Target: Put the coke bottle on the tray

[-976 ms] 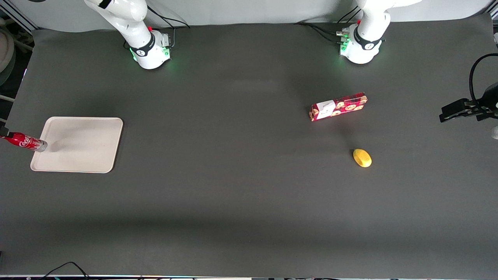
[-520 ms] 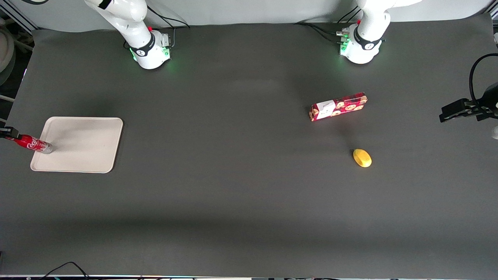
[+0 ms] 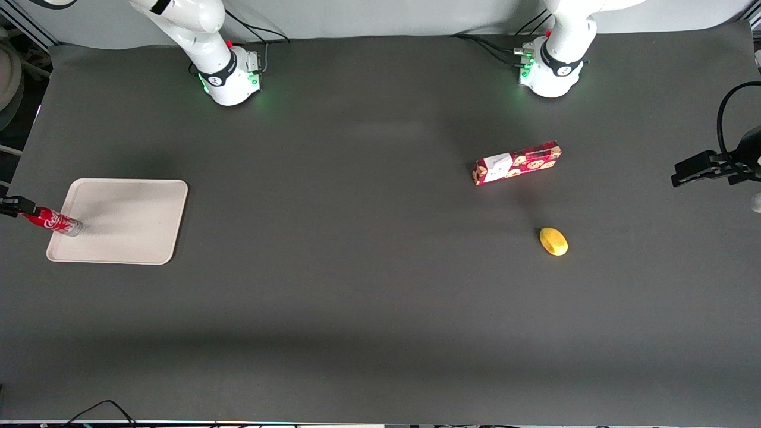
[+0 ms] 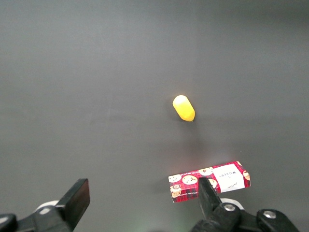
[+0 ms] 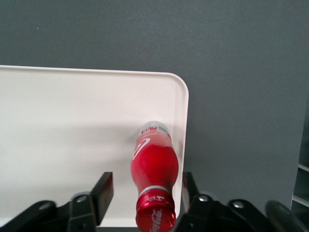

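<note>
While the tray [image 3: 122,221] lies flat at the working arm's end of the dark table [image 3: 368,285], it carries only one thing: the coke bottle [image 3: 52,220], whose silvery base stands on the tray floor just inside the rim at one edge. The tray is beige, rectangular, with rounded corners and a low raised rim [image 5: 183,125], and the rest of its floor is bare.

The bottle [image 5: 153,181] is slim and red, with a red cap and a pale band just below it; it looks tilted in the front view, its cap end reaching out past the tray's edge. White script runs along its body (in the front view the start of "Coca" can be read), and more white lettering shows on the neck in the right wrist view, too small to make out.

The gripper [image 5: 145,193] sits directly over the bottle's cap end, at the very edge of the front view [image 3: 12,205]. Its two dark fingers [image 5: 103,189] stand spread, one on each side of the neck with a visible gap to the bottle, so the grasp is released.

Toward the parked arm's end lie a red cookie-patterned box [image 3: 516,163] with a white label whose print is unreadable, and, nearer the front camera, a small yellow object [image 3: 553,241].
</note>
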Robot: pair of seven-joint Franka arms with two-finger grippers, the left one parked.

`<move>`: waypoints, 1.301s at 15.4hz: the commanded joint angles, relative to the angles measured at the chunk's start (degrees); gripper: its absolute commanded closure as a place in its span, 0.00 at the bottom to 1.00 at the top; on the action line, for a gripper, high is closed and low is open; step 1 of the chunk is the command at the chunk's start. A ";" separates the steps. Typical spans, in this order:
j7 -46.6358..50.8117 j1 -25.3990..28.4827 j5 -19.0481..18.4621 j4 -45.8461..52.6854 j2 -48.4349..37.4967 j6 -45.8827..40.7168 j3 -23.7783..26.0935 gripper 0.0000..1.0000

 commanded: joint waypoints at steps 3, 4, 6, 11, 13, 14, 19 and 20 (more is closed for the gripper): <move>1.38 0.99 0.03 0.39 -6.45 -0.71 2.49 0.00; 3.74 2.22 -1.19 0.56 -8.21 -2.11 3.27 0.00; 11.02 4.42 -2.87 1.79 -11.64 -5.88 5.55 0.00; 24.11 10.66 -3.66 5.39 -19.99 -18.35 11.97 0.00; 32.47 13.56 -3.58 7.32 -22.72 -24.24 14.69 0.00; 35.03 14.44 -3.66 8.72 -23.34 -27.49 16.36 0.00; 39.54 15.50 -2.79 11.46 -27.74 -35.16 21.56 0.00; 39.71 15.50 -2.70 11.46 -27.83 -36.13 22.00 0.00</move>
